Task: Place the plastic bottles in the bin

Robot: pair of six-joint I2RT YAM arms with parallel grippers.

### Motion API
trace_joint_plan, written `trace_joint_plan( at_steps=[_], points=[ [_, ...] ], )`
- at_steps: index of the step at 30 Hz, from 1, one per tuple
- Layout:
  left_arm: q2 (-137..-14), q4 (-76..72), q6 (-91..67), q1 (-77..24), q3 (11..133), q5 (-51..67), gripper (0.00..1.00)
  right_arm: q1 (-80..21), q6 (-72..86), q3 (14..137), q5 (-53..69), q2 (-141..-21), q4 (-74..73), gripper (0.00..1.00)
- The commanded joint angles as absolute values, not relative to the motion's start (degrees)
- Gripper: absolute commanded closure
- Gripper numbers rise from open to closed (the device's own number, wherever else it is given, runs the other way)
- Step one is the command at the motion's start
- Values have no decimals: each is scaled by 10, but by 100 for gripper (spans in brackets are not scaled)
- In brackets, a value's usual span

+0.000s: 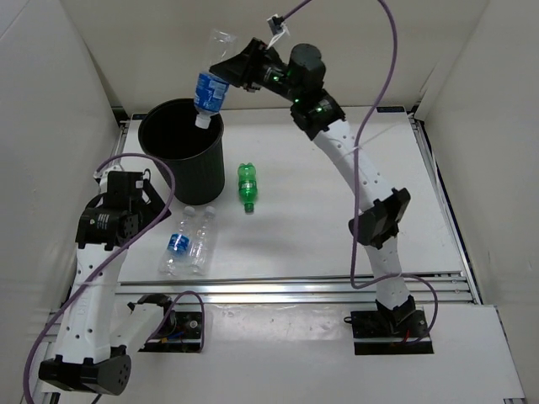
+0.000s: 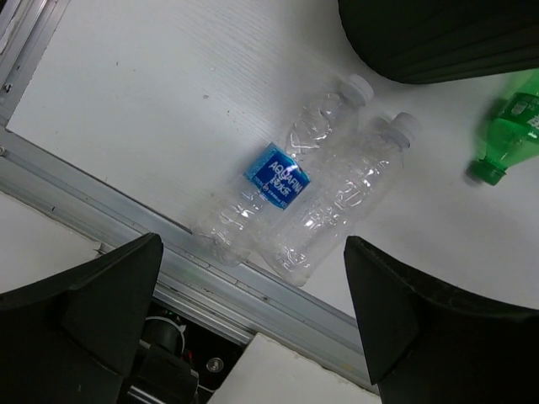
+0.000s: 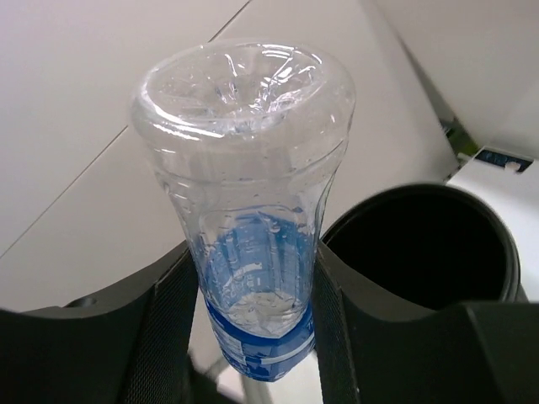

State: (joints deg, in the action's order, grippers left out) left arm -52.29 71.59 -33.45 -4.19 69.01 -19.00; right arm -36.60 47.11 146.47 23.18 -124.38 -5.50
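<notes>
My right gripper (image 1: 226, 69) is shut on a clear bottle with a blue label (image 1: 210, 84), held cap down above the rim of the tall black bin (image 1: 187, 172). In the right wrist view the bottle (image 3: 253, 202) sits between my fingers (image 3: 173, 311) with the bin's mouth (image 3: 421, 244) beyond. A green bottle (image 1: 247, 185) lies right of the bin. A blue-label bottle (image 1: 178, 242) and a plain clear bottle (image 1: 200, 240) lie side by side in front of the bin. My left gripper (image 2: 253, 320) is open above them (image 2: 278, 181) (image 2: 337, 206).
A metal rail (image 1: 295, 286) runs along the table's near edge. White walls enclose the table on the left, back and right. The green bottle also shows in the left wrist view (image 2: 509, 126), near the bin's base (image 2: 438, 38).
</notes>
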Motion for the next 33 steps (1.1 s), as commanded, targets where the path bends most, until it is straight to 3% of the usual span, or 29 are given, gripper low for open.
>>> trace_joint_plan(
  at_steps=[1,7,10,11,13,14,15,16,17,20,22,25,28,31,33],
  points=[
    [-534,751,-335,-66,718,-216,0,-373,461,1473,114,-1297,61,56],
    [-541,744,-341,-96,716,-250,0,-423,360,1471,81,-1345,139,40],
    [-521,744,-331,-101,706,-250,0,-428,338,1497,86,-1352,146,5],
    [-521,744,-330,-101,706,-250,0,-428,331,1508,97,-1336,116,0],
    [-506,761,-325,-101,714,-256,0,-436,318,1508,109,-1206,72,0],
    [-506,761,-325,-101,715,-262,0,-466,248,1452,96,-1136,125,0],
    [-498,761,-325,-101,722,-267,0,-495,190,1377,38,-1008,168,0],
    [-491,766,-325,-101,730,-274,0,-519,133,1280,-22,-966,209,0],
    [-490,766,-325,-101,737,-274,0,-525,105,1279,-59,-942,228,0],
    [-484,766,-318,-101,758,-286,0,-423,219,1387,-103,-951,71,0],
    [-471,752,-318,-101,753,-294,0,-365,294,1361,-97,-956,-43,0],
    [-442,709,-313,-101,730,-275,0,-246,462,1261,106,-978,-192,0],
    [-404,673,-337,-101,681,-254,0,-210,471,1188,184,-1009,-303,0],
    [-365,637,-395,-101,622,-243,0,-190,446,1016,246,-1009,-241,0],
    [-352,623,-416,-101,585,-226,0,-169,454,979,317,-1043,-227,0]
  ],
)
